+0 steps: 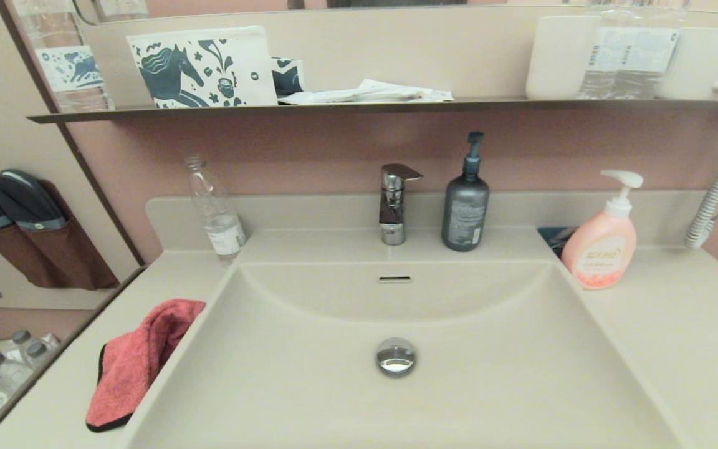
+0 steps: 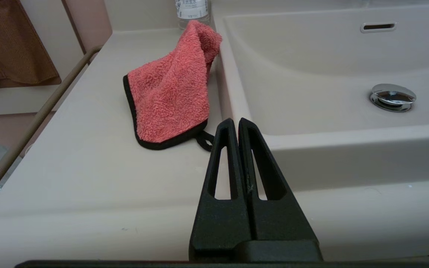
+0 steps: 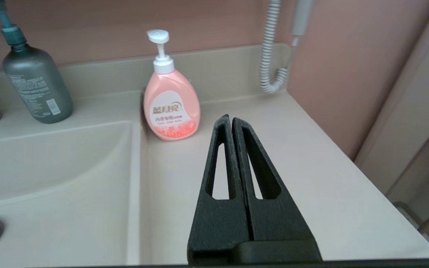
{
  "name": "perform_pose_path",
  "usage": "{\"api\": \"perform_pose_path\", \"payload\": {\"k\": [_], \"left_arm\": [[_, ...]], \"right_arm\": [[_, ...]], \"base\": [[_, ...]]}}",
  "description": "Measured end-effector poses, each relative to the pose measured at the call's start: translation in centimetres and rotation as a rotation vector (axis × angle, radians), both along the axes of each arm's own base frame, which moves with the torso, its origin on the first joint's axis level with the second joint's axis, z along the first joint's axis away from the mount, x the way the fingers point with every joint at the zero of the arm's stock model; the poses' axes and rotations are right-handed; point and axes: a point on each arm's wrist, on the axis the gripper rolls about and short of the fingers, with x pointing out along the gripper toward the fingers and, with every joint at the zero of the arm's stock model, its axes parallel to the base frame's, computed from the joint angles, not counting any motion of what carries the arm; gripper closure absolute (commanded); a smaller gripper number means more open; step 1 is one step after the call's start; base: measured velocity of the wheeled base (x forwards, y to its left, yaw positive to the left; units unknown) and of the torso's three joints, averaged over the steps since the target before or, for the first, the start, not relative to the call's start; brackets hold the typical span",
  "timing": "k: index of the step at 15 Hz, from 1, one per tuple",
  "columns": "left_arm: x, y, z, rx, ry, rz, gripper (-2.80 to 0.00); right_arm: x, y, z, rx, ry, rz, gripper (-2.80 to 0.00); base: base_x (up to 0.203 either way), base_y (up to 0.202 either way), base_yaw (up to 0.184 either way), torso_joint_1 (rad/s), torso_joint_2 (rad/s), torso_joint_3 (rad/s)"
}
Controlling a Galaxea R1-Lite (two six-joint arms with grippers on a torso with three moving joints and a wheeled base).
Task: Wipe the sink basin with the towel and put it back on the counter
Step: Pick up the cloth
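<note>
Towel (image 1: 138, 362) lies crumpled on the counter (image 1: 677, 337), on the left strip near the front left corner, its inner side right along the left rim of the sink basin (image 1: 309, 386); top fold looks to touch or slightly overhang that rim. Black trim + a small hanging loop show at its near end in the left wrist view. Nothing is holding it.

Left gripper (image 2: 235, 121): fingers pressed together, empty, hanging near the front edge of the counter, just short of the towel's loop, w/ the basin's front left corner beside it. Right gripper (image 3: 231, 118): also closed, empty, over the right strip of the counter, pointing toward the pink soap pump bottle (image 1: 602, 246) by the back right corner of the basin. Neither arm shows in the head view.

Basin itself looks bare: chrome drain plug (image 1: 396, 356) in the middle, overflow slot (image 1: 394, 279) on the back wall; can't tell wet/dry or wiped/unwiped from the surface. Faucet (image 1: 394, 202) + grey pump bottle (image 1: 465, 202) stand on the back ledge, clear water bottle (image 1: 215, 209) at the back left corner.

Judgement: either nothing's begun or it's all finished – towel on counter and both grippers empty fit both. If at the start, everything's left: grab towel, wipe basin, set it back on the counter
</note>
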Motion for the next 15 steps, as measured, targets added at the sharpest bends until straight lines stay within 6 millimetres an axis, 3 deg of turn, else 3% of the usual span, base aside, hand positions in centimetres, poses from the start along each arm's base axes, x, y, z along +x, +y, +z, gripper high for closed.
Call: {"api": "perform_pose_path", "payload": {"k": [3, 6, 10, 15], "left_arm": [[0.0, 0.0, 0.0, 0.001, 0.0, 0.0, 0.0], [0.0, 0.0, 0.0, 0.001, 0.0, 0.0, 0.0], [0.0, 0.0, 0.0, 0.001, 0.0, 0.0, 0.0], [0.0, 0.0, 0.0, 0.001, 0.0, 0.0, 0.0]], "right_arm": [[-3.3, -0.1, -2.4, -0.007, -0.011, -0.007, 0.0], [-4.9, 0.1, -5.5, -0.011, 0.016, 0.023, 0.0], [-5.4, 0.3, -9.3, -0.016, 0.012, 0.097, 0.0], [-4.4, 0.4, -13.0, 0.053, 0.082, 0.168, 0.0]], "base": [[0.0, 0.0, 0.0, 0.0, 0.0, 0.0], [0.0, 0.0, 0.0, 0.0, 0.0, 0.0], [0.0, 0.0, 0.0, 0.0, 0.0, 0.0], [0.0, 0.0, 0.0, 0.0, 0.0, 0.0]]}}
